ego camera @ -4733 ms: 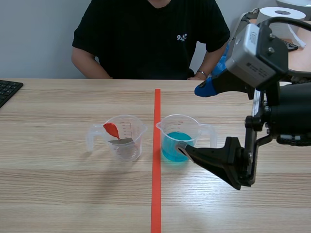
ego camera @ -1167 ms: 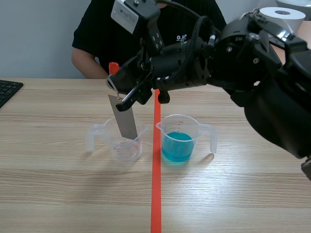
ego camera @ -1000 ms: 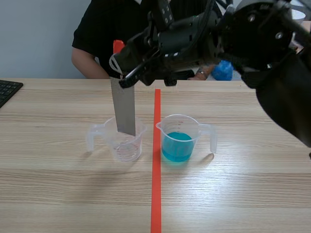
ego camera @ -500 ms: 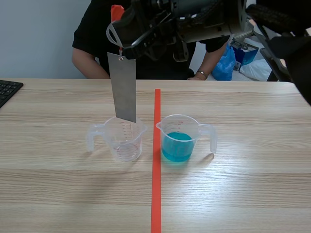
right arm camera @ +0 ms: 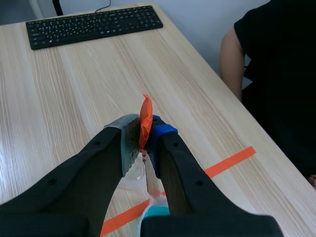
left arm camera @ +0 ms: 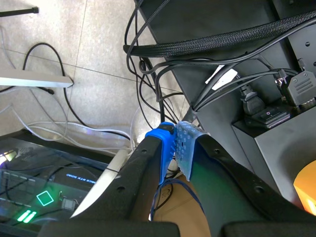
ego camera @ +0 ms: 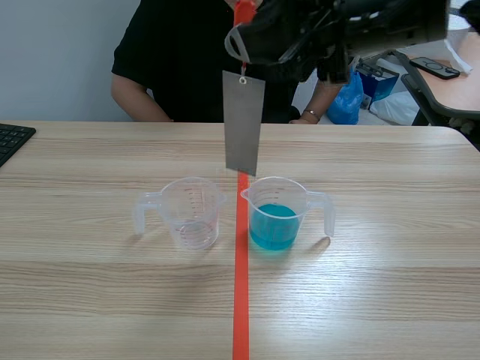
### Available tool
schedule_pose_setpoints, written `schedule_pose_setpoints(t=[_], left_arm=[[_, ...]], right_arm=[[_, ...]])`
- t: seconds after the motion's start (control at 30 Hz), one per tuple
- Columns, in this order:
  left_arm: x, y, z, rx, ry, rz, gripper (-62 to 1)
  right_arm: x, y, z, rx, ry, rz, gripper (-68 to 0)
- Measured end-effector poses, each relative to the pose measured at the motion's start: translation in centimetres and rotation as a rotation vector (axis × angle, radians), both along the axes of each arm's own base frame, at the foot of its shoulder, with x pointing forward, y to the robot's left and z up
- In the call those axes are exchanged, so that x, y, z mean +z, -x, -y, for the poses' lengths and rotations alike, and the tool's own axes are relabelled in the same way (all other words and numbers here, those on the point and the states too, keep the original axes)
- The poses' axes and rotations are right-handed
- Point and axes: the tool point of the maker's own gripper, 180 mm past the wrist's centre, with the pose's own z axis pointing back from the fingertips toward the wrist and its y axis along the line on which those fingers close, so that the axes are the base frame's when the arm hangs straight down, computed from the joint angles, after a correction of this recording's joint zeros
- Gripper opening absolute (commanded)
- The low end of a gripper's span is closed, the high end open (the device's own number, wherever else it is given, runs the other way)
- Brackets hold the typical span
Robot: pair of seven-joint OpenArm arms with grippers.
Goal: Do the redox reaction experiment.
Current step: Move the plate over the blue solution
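Observation:
A grey metal plate (ego camera: pixel 243 123) hangs by a ring from an orange tag (ego camera: pixel 241 9). My right gripper (ego camera: pixel 246 26), raised across the top of the scene, is shut on that tag (right arm camera: pixel 144 123). The plate hangs above the tape line, between the empty clear cup (ego camera: pixel 192 213) and the cup of blue liquid (ego camera: pixel 276 216), close to the blue cup's spout. In the right wrist view both cups are partly hidden under my right gripper (right arm camera: pixel 143 132). My left gripper (left arm camera: pixel 176 147) is shut on nothing, pointing at floor cables off the table.
A person in black (ego camera: pixel 225 67) sits across the table, with a hand resting near the far edge. A keyboard (ego camera: pixel 12 139) lies at the far left. The orange-red tape line (ego camera: pixel 241 292) runs between the cups. A blue bag (ego camera: pixel 346 105) sits behind the table.
My right arm has lifted the plate out of the empty cup and carried it higher and to the right, from over that cup to over the tape line.

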Motion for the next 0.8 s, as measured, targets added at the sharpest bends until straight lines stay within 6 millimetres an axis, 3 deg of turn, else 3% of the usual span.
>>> schedule_pose_setpoints(t=[0.17, 0.47, 0.8], left_arm=[[0.0, 0.0, 0.0, 0.0, 0.0, 0.0, -57.8], [0.0, 0.0, 0.0, 0.0, 0.0, 0.0, -57.8], [0.0, 0.0, 0.0, 0.0, 0.0, 0.0, -57.8]], right_arm=[[0.1, -0.3, 2.4, -0.022, 0.026, 0.01, -66.7], [1.9, 0.1, 4.6, -0.018, -0.04, 0.015, -66.7], [0.5, 0.7, 4.6, -0.018, -0.049, -0.028, -66.7]])
